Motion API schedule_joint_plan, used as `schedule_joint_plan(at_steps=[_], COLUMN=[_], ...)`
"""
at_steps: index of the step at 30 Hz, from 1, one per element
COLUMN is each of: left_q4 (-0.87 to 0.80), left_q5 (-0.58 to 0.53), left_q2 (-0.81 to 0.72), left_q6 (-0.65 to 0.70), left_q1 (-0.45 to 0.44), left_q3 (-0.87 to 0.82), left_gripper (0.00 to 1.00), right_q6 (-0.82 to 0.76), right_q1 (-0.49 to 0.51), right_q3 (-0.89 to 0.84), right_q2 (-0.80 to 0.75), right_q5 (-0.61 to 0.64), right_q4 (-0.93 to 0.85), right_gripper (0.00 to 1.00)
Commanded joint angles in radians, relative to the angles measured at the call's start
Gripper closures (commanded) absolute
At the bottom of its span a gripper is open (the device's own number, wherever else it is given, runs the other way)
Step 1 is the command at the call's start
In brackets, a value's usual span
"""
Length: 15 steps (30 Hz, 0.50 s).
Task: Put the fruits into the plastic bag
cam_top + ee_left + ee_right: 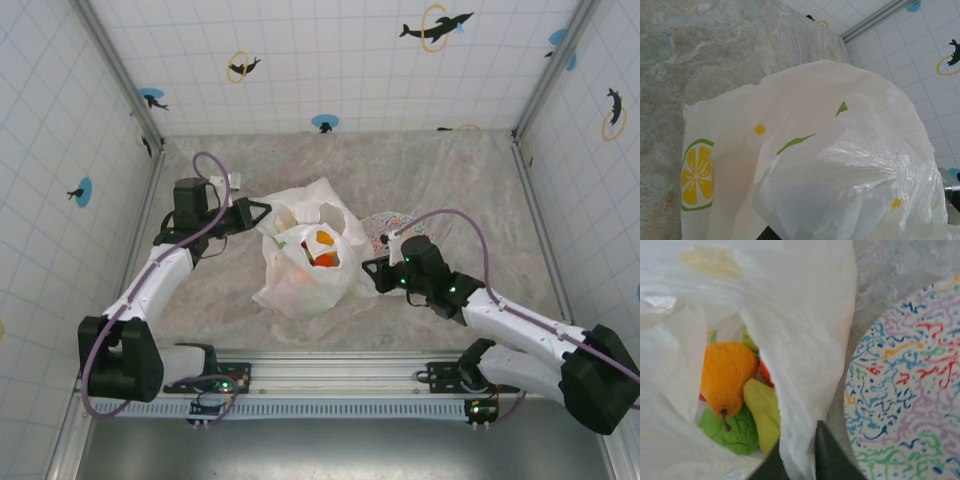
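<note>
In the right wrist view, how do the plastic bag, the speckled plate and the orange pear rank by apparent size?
1. plastic bag
2. speckled plate, cut by the frame
3. orange pear inside the bag

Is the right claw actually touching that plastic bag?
Touching. In the right wrist view, the right gripper has an edge of the bag pinched between its dark jaws.

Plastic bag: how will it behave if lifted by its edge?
Probably floppy: the plastic bag is wrinkled film, folding where the right gripper pinches it. It likely sags bottom-heavy, with the orange pear and yellow-green pear lying loose inside, free to shift.
</note>
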Motion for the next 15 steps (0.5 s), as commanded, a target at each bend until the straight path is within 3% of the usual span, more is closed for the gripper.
schedule_joint_plan(at_steps=[1, 7, 15], left_q4=[0.028, -0.007, 0.002], left_q5=[0.029, -0.027, -0.099], left_q2=[-0.012, -0.033, -0.015], left_q6=[-0.022, -0.018, -0.056], left_q1=[0.008, 0.015, 0.050], left_q3=[0.029, 0.082, 0.186], left_gripper=[1.00, 1.00, 1.00], right_q6=[0.011, 0.009, 0.017], right_q1=[0.023, 0.065, 0.090], right_q3=[0.092, 0.206, 0.394], right_q2=[0.017, 0.055, 0.155], right_q5=[0.057, 0.078, 0.092], right_q4=[0.072, 0.118, 0.187], right_gripper=[0.92, 1.00, 1.00])
